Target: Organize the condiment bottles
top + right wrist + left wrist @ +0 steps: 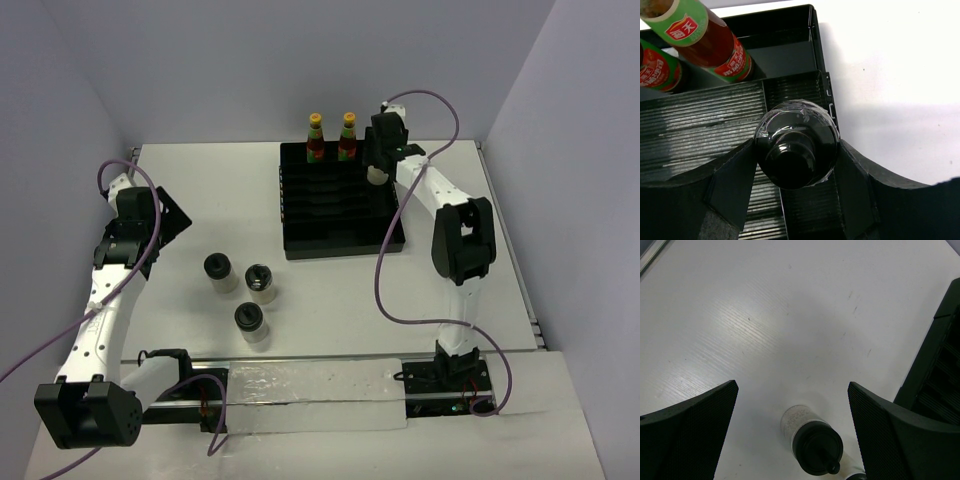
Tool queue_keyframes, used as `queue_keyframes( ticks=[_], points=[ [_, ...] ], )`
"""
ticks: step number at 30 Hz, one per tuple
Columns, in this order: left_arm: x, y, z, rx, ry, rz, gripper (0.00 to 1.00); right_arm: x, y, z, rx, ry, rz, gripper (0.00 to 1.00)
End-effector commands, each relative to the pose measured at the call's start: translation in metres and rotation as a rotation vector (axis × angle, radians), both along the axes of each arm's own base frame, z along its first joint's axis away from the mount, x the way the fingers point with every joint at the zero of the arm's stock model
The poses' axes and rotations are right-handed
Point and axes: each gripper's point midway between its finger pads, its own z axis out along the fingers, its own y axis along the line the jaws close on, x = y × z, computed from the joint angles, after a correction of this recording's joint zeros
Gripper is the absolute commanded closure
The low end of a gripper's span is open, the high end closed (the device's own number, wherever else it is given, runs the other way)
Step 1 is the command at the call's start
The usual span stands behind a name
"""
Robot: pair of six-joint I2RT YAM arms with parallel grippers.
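Loose jars: the front jar (251,322), left jar (218,270) and centre jar (261,282) are standing upright on the table (230,190), apart from one another.
Left gripper: the left gripper (160,215) is hovering with its jaws spread wide, gripping nothing. The loose jars are lying at about 4 o'clock from it, making it the nearer arm.
Tray: the tray (345,250) is sitting at about 2 o'clock from the loose jars.
Right gripper: the right gripper (796,167) is clamping the held jar (792,125) by its sides, long axis vertical and lid facing up, over the tray's right rear corner.
Sauce bottles: the sauce bottles (315,140) are standing in the tray's back row, at about 10 o'clock from the held jar.
Hidden: the lid and fingers (730,185) are covering the held jar's base, so I cannot tell whether it is resting in a slot or hanging above one. The left wrist view is showing two jars at the bottom, one partly cut off, and I cannot tell which of the three they are.
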Motion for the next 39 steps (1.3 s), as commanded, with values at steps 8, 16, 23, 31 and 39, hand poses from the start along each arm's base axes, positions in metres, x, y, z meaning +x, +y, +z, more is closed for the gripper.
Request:
queue_keyframes(
  ticks=[8,16,23,31,39],
  points=[
    [0.002,0.005,0.012,0.012,-0.032,0.020,0.01,0.034,0.000,0.015,0.032,-0.112,-0.019,0.58],
    [0.003,0.004,0.011,0.005,-0.031,0.016,0.01,0.018,-0.002,0.070,0.058,-0.194,-0.012,0.03],
    [0.004,0.002,0.010,-0.007,-0.041,0.013,0.01,-0.031,0.012,0.152,0.071,-0.325,0.042,0.00],
    [0.004,0.004,0.011,-0.005,-0.048,0.024,0.00,-0.171,0.158,0.135,0.140,-0.263,0.470,0.00],
    [-0.003,0.010,0.027,0.005,-0.088,0.061,0.01,-0.301,0.275,0.077,0.184,-0.082,0.834,0.00]
  ],
)
